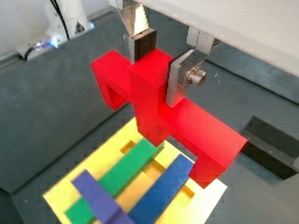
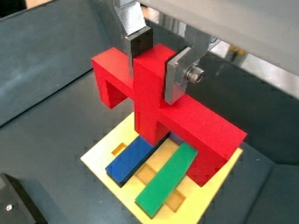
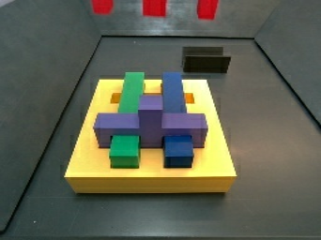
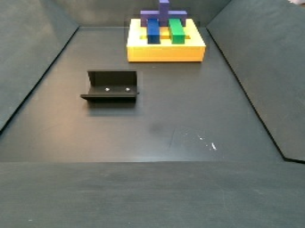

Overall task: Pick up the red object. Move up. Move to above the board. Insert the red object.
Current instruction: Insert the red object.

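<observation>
Here the red object (image 1: pixel 163 109) is clamped by its central post between the silver fingers (image 1: pixel 184 75) of the pincer (image 2: pixel 158 59), as seen in both wrist views, and it is held in the air above the board (image 2: pixel 105 150), not touching it. In a side view only its lower parts (image 3: pixel 154 7) are seen at the picture's top edge. The yellow board (bearing green (image 3: pixel 130 90), blue (image 3: pixel 172 89) and purple (image 3: pixel 150 122) blocks) lies on the grey floor (image 4: pixel 167 125), well apart from the fixture (image 4: pixel 111 87).
</observation>
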You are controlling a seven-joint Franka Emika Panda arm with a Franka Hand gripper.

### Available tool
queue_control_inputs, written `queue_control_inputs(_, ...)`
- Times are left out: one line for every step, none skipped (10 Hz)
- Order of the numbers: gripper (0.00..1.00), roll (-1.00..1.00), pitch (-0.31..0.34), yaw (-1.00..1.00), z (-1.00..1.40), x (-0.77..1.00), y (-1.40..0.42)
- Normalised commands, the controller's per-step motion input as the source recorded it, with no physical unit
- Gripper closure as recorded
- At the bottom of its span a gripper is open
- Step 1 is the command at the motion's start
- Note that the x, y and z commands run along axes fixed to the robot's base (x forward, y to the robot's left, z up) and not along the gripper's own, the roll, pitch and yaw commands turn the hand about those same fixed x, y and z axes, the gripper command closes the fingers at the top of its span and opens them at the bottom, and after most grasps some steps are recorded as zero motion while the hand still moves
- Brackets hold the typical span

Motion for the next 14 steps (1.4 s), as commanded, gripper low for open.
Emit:
queue_control_inputs(1.00, -0.36, -0.147, 0.32, -0.45, 0.17, 0.39)
queue_control_inputs(1.00, -0.30, -0.169, 0.41, -0.51, 0.12, 0.39)
queue_control_inputs(1.00, -0.14, -0.240, 0.30, -0.66, 0.00, 0.26)
queue_control_inputs(1.00, -0.04, -0.233, 0.22, -0.77, 0.00, 0.07)
queue_control_inputs(1.00, 0.05, -0.237, 0.09, -0.79, -0.12, -0.05)
queue_control_inputs(1.00, 0.17, -0.143, -0.01, -0.80, -0.15, -0.14)
queue_control_inputs(1.00, 0.13, -0.034, -0.14, -0.57, -0.29, 0.00)
queue_control_inputs(1.00, 0.06, -0.006, -0.13, -0.40, -0.39, 0.00)
queue_control_inputs(1.00, 0.05, -0.013, -0.14, -0.41, -0.27, 0.00)
queue_control_inputs(1.00, 0.03, 0.000, -0.11, -0.34, -0.09, -0.07)
queue_control_inputs(1.00, 0.03, 0.010, -0.05, -0.11, 0.01, -0.17)
queue_control_inputs(1.00, 0.05, 0.066, -0.01, 0.00, 0.26, -0.20)
queue_control_inputs(1.00, 0.05, 0.060, 0.00, -0.02, 0.23, -0.14)
queue_control_inputs(1.00, 0.09, 0.027, -0.06, -0.13, 0.09, -0.01)
